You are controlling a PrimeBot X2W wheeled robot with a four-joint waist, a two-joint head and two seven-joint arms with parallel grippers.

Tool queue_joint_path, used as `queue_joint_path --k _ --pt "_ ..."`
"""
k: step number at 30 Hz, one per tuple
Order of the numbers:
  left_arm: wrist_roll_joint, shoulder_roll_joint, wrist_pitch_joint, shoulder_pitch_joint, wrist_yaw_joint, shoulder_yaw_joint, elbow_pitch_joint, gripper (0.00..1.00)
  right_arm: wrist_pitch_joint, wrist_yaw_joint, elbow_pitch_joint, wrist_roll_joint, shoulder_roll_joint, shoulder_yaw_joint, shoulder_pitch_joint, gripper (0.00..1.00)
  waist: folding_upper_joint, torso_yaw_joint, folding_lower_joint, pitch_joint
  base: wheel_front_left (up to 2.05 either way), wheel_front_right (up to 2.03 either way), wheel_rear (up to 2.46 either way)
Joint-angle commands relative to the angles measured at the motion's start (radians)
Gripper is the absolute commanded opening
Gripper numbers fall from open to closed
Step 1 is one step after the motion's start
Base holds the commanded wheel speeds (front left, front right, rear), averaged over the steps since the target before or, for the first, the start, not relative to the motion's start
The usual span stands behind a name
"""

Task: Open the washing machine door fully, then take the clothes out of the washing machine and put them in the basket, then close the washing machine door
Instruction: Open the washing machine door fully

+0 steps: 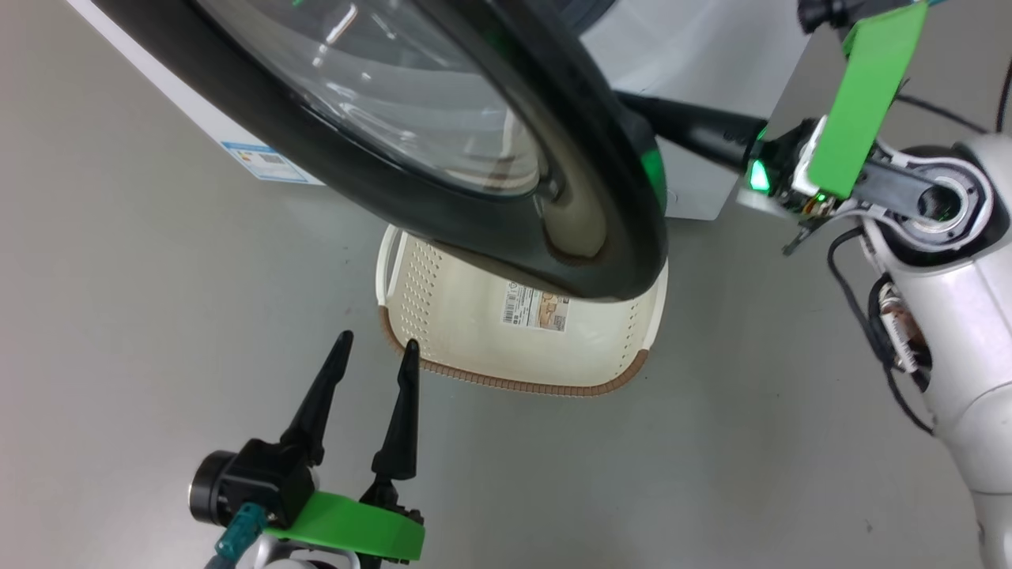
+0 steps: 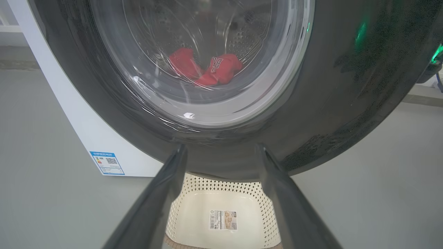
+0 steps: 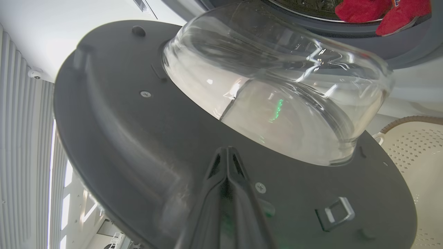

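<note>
Across the upper middle of the head view: washing machine door (image 1: 371,194), partly open, with a wide glossy black rim around a bulging clear glass bowl. Behind the glass, crumpled red clothes (image 2: 221,71) in the perforated steel drum of the white washing machine (image 2: 86,131). Just below the door, cream perforated basket (image 1: 466,316), brown woven-look rim, on smooth grey floor (image 1: 158,316). Lower left, left gripper (image 1: 378,341), released, fingers spread. Bottom centre of the right wrist view, right gripper (image 3: 226,152), clenched, tips at the door's matte inner face.

Glossy black door (image 1: 609,182) ajar above cream basket (image 1: 514,386); red clothes (image 2: 218,71), perhaps two, in the washing machine (image 2: 86,131).
</note>
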Motion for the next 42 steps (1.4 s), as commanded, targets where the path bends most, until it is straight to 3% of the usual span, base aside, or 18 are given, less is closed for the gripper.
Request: queue_joint_path --k 1,12,14,16,17,18,19,33,42 --pt "0.01 0.014 -0.009 0.013 -0.006 0.037 -0.021 1.0 0.006 0.005 -0.035 -0.01 0.025 0.009 0.022 0.0 -0.0001 -0.003 0.0 -0.008 0.0 0.0 0.0" --pt "0.015 0.014 -0.009 0.029 -0.013 0.04 -0.022 1.0 -0.017 0.005 -0.018 -0.056 0.045 -0.015 0.05 0.0 -0.0001 -0.007 0.0 -0.03 0.0 0.0 0.0" --pt "0.012 0.014 -0.009 0.029 -0.02 0.041 -0.024 1.0 -0.035 0.005 -0.012 -0.072 0.041 -0.024 0.051 0.3 -0.0001 -0.008 0.0 -0.031 0.0 0.0 0.0" --pt "0.012 0.014 -0.009 0.029 -0.025 0.044 -0.022 1.0 -0.046 0.005 -0.001 -0.082 0.037 -0.028 0.055 0.36 -0.0001 -0.009 0.0 -0.034 0.0 0.0 0.0" --pt "0.012 0.014 -0.009 0.03 -0.027 0.047 -0.021 1.0 -0.055 0.005 0.003 -0.087 0.034 -0.032 0.058 0.53 -0.0001 -0.01 0.0 -0.036 0.0 0.0 0.0" --pt "0.011 0.014 -0.009 0.031 -0.028 0.049 -0.02 1.0 -0.066 0.005 0.004 -0.093 0.032 -0.037 0.063 0.95 -0.0001 -0.011 0.0 -0.038 0.0 0.0 0.0" --pt "0.007 0.014 -0.009 0.034 -0.032 0.057 -0.018 1.0 -0.081 0.005 0.007 -0.098 0.026 -0.043 0.08 1.0 -0.0001 -0.014 0.0 -0.047 0.0 0.0 0.0" --pt "0.032 0.014 -0.009 0.084 -0.063 0.122 -0.004 1.0 -0.215 0.005 -0.043 -0.127 -0.043 -0.076 0.361 1.0 -0.0001 -0.081 0.0 -0.123 0.0 0.0 0.0" --pt "0.038 0.014 -0.009 0.118 -0.064 0.152 -0.002 1.0 -0.307 0.005 -0.102 -0.111 -0.048 -0.104 0.549 1.0 -0.0001 -0.13 0.0 -0.157 0.0 0.0 0.0"
